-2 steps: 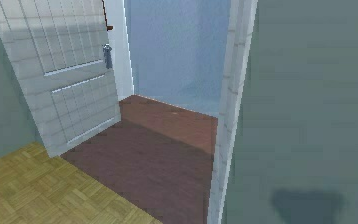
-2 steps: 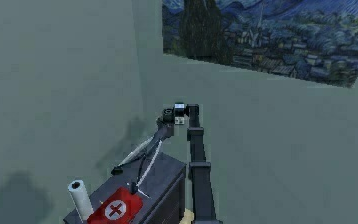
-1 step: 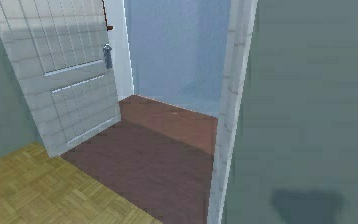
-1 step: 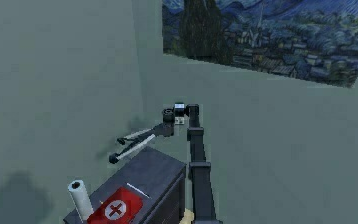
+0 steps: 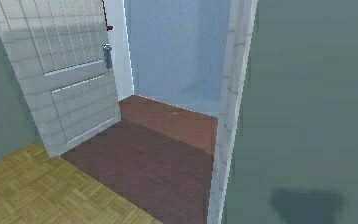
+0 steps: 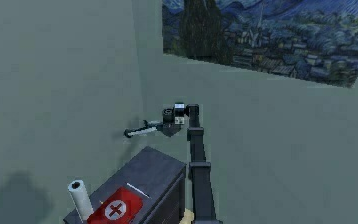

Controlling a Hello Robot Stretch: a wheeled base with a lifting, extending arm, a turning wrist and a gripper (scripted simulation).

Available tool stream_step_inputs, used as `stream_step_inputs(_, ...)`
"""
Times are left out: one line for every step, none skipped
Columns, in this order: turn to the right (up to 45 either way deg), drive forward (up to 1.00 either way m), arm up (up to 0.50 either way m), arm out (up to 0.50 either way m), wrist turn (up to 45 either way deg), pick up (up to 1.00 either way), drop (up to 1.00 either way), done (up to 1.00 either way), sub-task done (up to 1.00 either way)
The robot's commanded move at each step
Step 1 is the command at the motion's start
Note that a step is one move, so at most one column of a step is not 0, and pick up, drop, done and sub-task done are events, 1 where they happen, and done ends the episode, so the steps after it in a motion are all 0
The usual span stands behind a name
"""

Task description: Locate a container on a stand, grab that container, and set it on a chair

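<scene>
Parquet [image 5: 32, 185] is covering the nearest floor at the forward view's lower left, giving way to dark boards [image 5: 147, 160] that are running through a doorway. A grey-green wall [image 5: 307, 100] is taking up that view's right, and a white frame [image 5: 232, 110] is edging it. At the left, a white panelled door [image 5: 67, 70] is standing open, with its handle [image 5: 107, 55] showing at its far edge. A pale blue wall [image 5: 177, 50] is closing the space beyond the doorway.

On the arm side view, a dark stand [image 6: 155, 168] is sitting at the bottom edge against a grey-green wall [image 6: 67, 80]. A red box [image 6: 115, 209] with a white round mark is lying on the stand's top, at its near end. A white roll [image 6: 78, 197] is standing upright just beside the box, toward the view's left. The arm [image 6: 198, 170] is rising along the stand's right side. The gripper [image 6: 133, 131] is hanging above the stand's far end, well apart from the box, with its fingers [image 6: 142, 128] pointing toward the view's left. Nothing is hanging at the fingers, and only bare wall is lying behind them. Their spread cannot be told. Farthest out, a painting [image 6: 267, 35] of a night sky is hanging high on the wall at the upper right.
</scene>
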Motion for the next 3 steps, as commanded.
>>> stream_step_inputs(0.0, 0.0, 0.0, 0.0, 45.0, 0.0, 0.0, 0.0, 0.0)
stream_step_inputs(0.0, 0.0, 0.0, 0.0, 33.0, 0.0, 0.0, 0.0, 0.0)
stream_step_inputs(0.0, 0.0, 0.0, -0.32, 0.0, 0.0, 0.0, 0.0, 0.0)
